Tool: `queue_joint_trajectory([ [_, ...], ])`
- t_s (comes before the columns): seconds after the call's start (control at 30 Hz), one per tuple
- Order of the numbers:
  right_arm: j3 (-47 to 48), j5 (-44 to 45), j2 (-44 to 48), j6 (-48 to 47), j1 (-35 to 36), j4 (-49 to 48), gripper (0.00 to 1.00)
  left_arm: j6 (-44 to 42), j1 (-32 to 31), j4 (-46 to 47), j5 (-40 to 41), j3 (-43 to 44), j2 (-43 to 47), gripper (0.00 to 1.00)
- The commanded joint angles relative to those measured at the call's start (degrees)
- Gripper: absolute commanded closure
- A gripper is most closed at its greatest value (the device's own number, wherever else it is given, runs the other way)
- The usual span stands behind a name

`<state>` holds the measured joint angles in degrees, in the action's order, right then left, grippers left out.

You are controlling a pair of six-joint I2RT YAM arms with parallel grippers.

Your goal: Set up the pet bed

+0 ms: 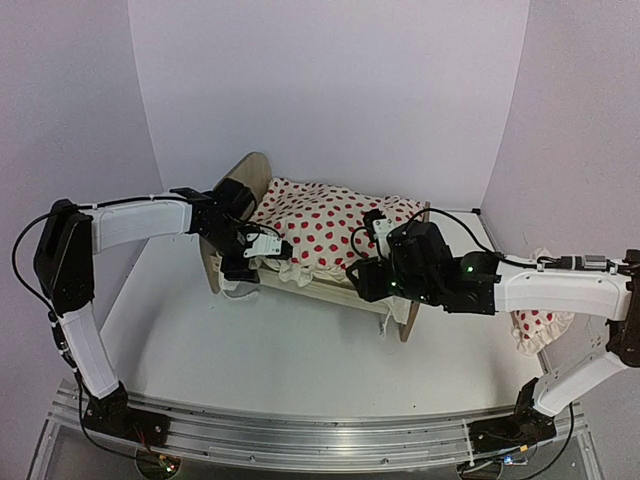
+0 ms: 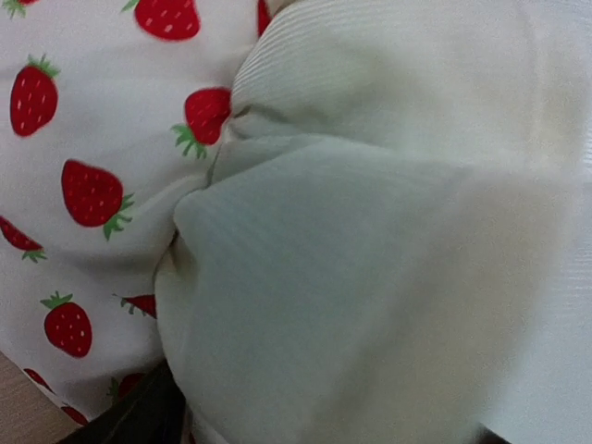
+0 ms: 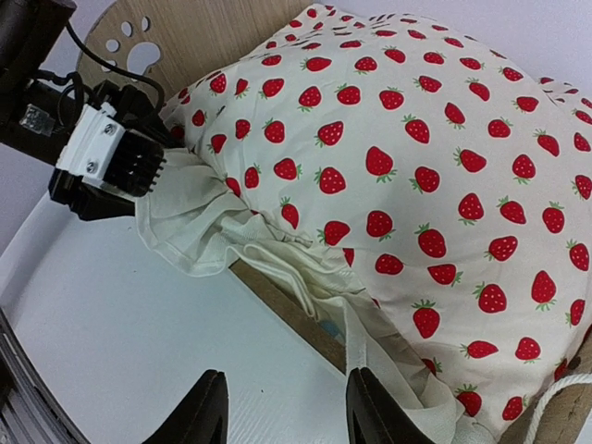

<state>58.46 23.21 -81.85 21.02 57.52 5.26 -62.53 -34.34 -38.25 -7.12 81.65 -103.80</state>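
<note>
— left gripper [image 3: 146, 185]: has it got hold of anything?
— can't tell. its tips are buried in the frill [image 3: 203, 231] of the duvet [image 3: 416, 157], at the near side of the bed [image 1: 252, 175] close to the headboard [image 3: 185, 37], and its own camera sees only cloth. the frill bunches right there, so i'd guess it's placed to pull that edge straight.
— and the right gripper [image 3: 287, 412]?
— open and holding nothing. bare table [image 3: 111, 324] shows between its fingers [image 3: 208, 412]. it hovers well above the table beside the side rail [image 3: 296, 319], further toward the foot, with the frill hanging just by one finger.
— where does the bed sit?
— mid-table, toward the back wall, headboard on the left, with the strawberry duvet heaped over it.
— the arms?
— both are stretched forward and angled inward, wrists facing each other along the near rail. a small pillow [image 1: 535, 328] lies on the table off to the right, apart from the bed. it probably goes on later.
</note>
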Motion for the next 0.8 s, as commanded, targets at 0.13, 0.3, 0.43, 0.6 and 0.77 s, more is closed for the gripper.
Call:
queue_joint_trajectory([
  [0.13,3.3,-5.2,-1.5,-1.9,0.0,-0.3,0.57,-3.4,1.5,0.8,1.1,2.5,-6.2,0.51],
  [0.3,3.7,-12.0,-3.0,-5.1,0.0,-1.3,0.57,-1.2,1.2,-4.0,0.4,4.8,-7.8,0.94],
  [0.43,3.7,-24.1,-5.9,-12.3,1.4,-7.6,0.61,7.1,-0.7,-9.8,-1.3,13.4,-9.5,1.00],
  [0.6,-1.7,-17.1,-13.3,-25.2,9.5,-27.8,0.61,17.2,-6.2,-18.5,-3.3,23.9,-11.4,1.00],
  [0.77,-2.7,-11.5,-28.6,-17.6,11.0,-58.4,0.62,24.2,-9.6,-21.8,-2.1,32.2,-14.0,1.00],
])
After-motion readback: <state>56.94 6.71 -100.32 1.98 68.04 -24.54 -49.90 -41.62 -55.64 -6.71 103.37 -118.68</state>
